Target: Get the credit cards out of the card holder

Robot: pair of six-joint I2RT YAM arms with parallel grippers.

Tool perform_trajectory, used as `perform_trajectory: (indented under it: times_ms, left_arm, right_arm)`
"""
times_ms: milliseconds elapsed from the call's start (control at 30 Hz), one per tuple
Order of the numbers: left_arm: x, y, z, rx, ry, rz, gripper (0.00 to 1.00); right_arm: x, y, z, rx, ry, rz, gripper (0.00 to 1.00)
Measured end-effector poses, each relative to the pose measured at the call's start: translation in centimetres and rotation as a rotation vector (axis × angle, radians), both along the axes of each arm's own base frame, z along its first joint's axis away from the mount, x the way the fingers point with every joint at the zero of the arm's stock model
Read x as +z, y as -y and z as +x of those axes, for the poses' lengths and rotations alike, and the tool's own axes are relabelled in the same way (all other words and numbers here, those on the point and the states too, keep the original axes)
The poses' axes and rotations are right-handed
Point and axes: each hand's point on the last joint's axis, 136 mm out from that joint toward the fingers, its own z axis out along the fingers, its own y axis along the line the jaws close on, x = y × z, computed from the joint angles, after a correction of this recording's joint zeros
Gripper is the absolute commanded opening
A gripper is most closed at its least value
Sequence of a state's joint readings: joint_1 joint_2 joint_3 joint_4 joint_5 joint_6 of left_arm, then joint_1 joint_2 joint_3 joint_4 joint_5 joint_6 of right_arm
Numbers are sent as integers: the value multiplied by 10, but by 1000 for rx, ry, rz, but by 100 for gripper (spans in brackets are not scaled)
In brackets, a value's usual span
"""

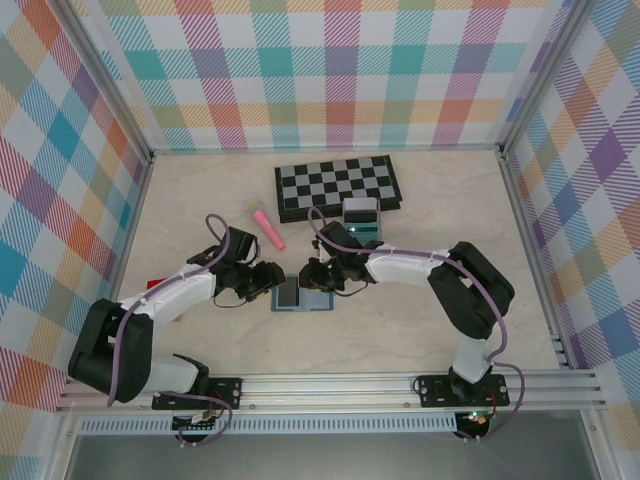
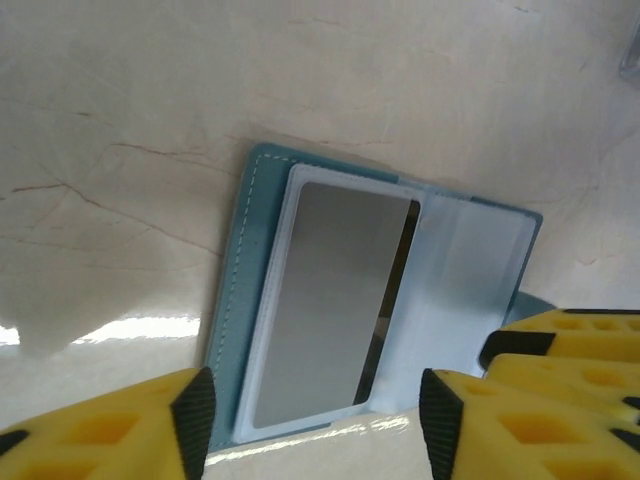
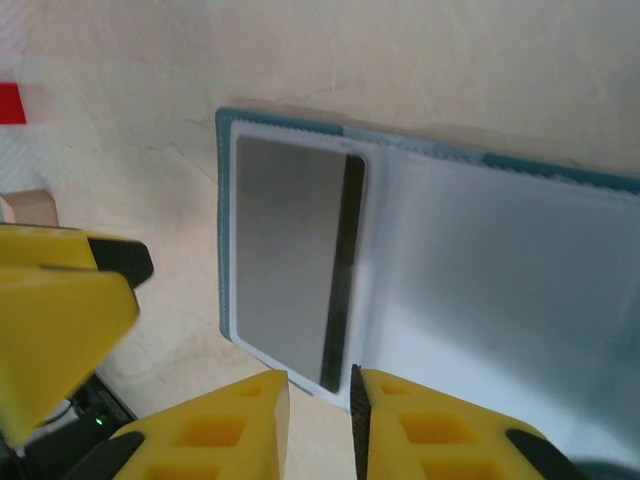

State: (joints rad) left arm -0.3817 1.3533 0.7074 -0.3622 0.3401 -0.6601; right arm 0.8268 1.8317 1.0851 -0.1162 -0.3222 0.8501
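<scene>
Yellow fingers of the left tool (image 2: pixel 317 425) stood well apart, empty, over the open card holder (image 2: pixel 470 290) lying flat on the table (image 2: pixel 150 120). Fingers of the right tool (image 3: pixel 320 400) showed a narrow gap at the striped end of a grey credit card (image 3: pixel 290 250) in the holder's left pocket.

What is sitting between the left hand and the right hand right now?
The open card holder lies between the left hand and right hand, with a grey credit card in one half; the top view shows it.
</scene>
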Motion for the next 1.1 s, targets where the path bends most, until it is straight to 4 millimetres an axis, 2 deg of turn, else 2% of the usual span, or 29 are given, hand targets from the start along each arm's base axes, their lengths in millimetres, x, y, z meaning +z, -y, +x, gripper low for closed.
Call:
perform_trajectory:
  times_ms: [200,400,633,1100]
  left_arm:
    - [-2,10,8,-15,-18,-26,37]
    - [-18,9,8,-13,-68,-7,28]
    - [-35,7,6,10,-107,12,25]
    - [-40,6,6,40,-108,1,21]
  right_arm:
    - [-6,-10,5,6,-24,3,22]
    - [-22,-8,0,2,-76,-22,21]
    - [-29,-8,-3,0,-99,-30,21]
    - [-32,-13,-7,25,-126,-4,18]
